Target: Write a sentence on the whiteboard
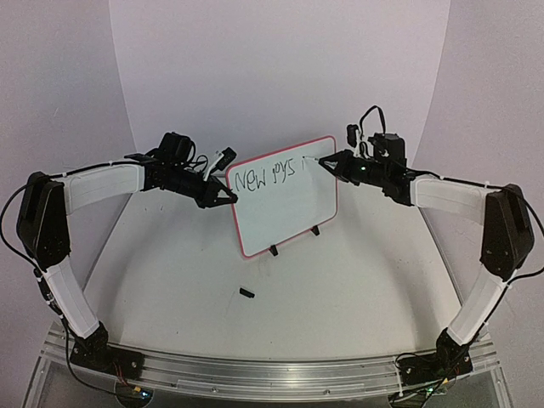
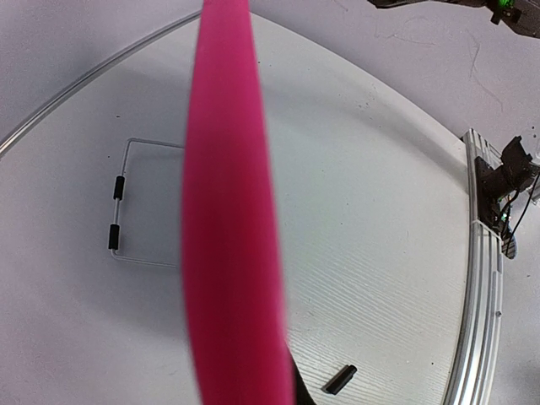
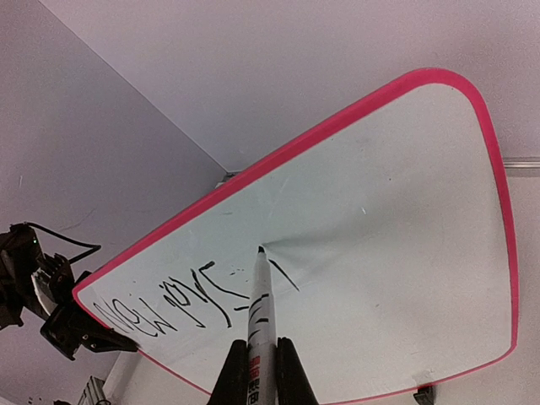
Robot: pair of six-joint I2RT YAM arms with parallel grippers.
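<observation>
The whiteboard (image 1: 289, 212) stands upright on small black feet at mid-table, its red-pink frame tilted. Black lettering, the sentence (image 1: 270, 175), runs in one row along its top and shows upright but slanted in the right wrist view (image 3: 169, 304). My left gripper (image 1: 227, 195) is shut on the board's left edge. In the left wrist view the blurred pink frame (image 2: 232, 219) hides the fingers. My right gripper (image 3: 256, 350) is shut on a slim black-and-white marker pen (image 3: 261, 308). The pen's tip touches the board just past a short stroke after the last letter.
A small black pen cap (image 1: 246, 293) lies on the table in front of the board and also shows in the left wrist view (image 2: 340, 379). An aluminium rail (image 1: 255, 374) runs along the near edge. Curved white walls enclose the back.
</observation>
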